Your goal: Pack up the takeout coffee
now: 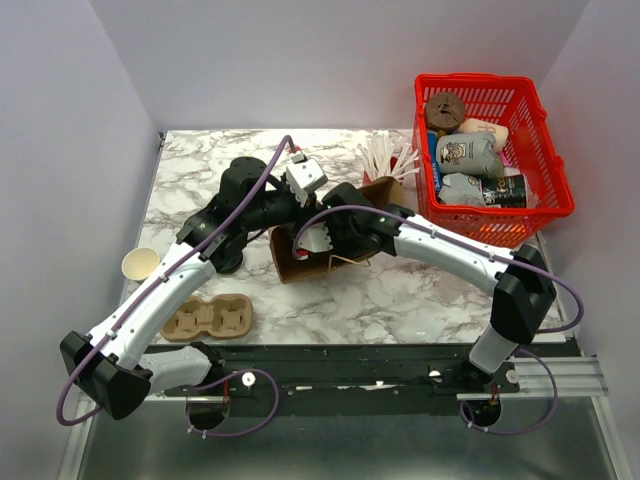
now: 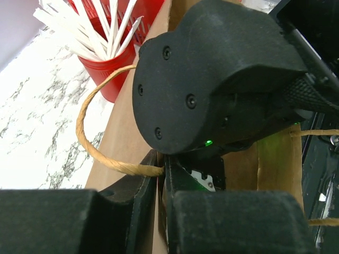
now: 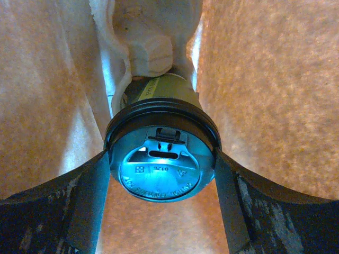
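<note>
The takeout coffee [image 3: 159, 174], an olive-green cup with a black lid, lies lid-first toward the right wrist camera, deep inside the brown paper bag [image 1: 288, 266]. My right gripper [image 3: 162, 159] is shut on it, a finger pressed on each side of the lid rim. The bag stands upright mid-table, and the right wrist reaches into its mouth. My left gripper [image 2: 162, 159] straddles the bag's upper rim [image 2: 127, 132] where the twine handle [image 2: 85, 137] is fixed. Its jaws stand a narrow gap apart. From above, the cup is hidden by bag and arms.
Behind the cup a white crumpled item [image 3: 145, 50] sits in the bag. A red cup of white sticks [image 2: 108, 74] stands just beyond the bag. The red basket [image 1: 553, 205] of goods is at back right. A cream cup [image 1: 139, 264] and cardboard cup carrier [image 1: 208, 318] lie front left.
</note>
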`<state>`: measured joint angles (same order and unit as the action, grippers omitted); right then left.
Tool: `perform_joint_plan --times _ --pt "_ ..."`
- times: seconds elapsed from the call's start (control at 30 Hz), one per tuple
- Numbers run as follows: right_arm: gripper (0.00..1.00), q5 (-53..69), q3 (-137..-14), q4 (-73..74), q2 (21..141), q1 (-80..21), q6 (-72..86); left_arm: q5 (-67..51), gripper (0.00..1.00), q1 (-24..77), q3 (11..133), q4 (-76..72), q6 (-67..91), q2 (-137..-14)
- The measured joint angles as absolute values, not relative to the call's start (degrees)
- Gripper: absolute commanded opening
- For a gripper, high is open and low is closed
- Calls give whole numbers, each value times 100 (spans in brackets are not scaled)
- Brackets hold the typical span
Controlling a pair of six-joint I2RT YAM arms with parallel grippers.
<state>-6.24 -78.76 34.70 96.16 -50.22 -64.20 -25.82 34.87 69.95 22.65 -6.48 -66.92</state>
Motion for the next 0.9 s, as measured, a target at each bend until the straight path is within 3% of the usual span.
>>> perform_joint_plan --times 0.1,0.33,0.53,0.73,0.9 --pt "1 -596 -7876 3437 9662 -4976 -6453 -2602 29 3474 6997 2263 -668 -6709" --pt "1 -567 -7876 3404 9708 -4904 -6501 -2692 56 3450 7113 2279 -661 -6751" --pt "1 -556 -7876 3393 9710 -4901 -6563 -2665 71 3365 7199 2272 -519 -6783" --pt "1 -541 -7970 3393 9778 -4886 -6567 -2593 80 3057 7356 2239 -290 -6829" --pt "1 -480 -8259 3483 9959 -4805 -6560 -2598 81 2744 7599 2237 -209 -6827"
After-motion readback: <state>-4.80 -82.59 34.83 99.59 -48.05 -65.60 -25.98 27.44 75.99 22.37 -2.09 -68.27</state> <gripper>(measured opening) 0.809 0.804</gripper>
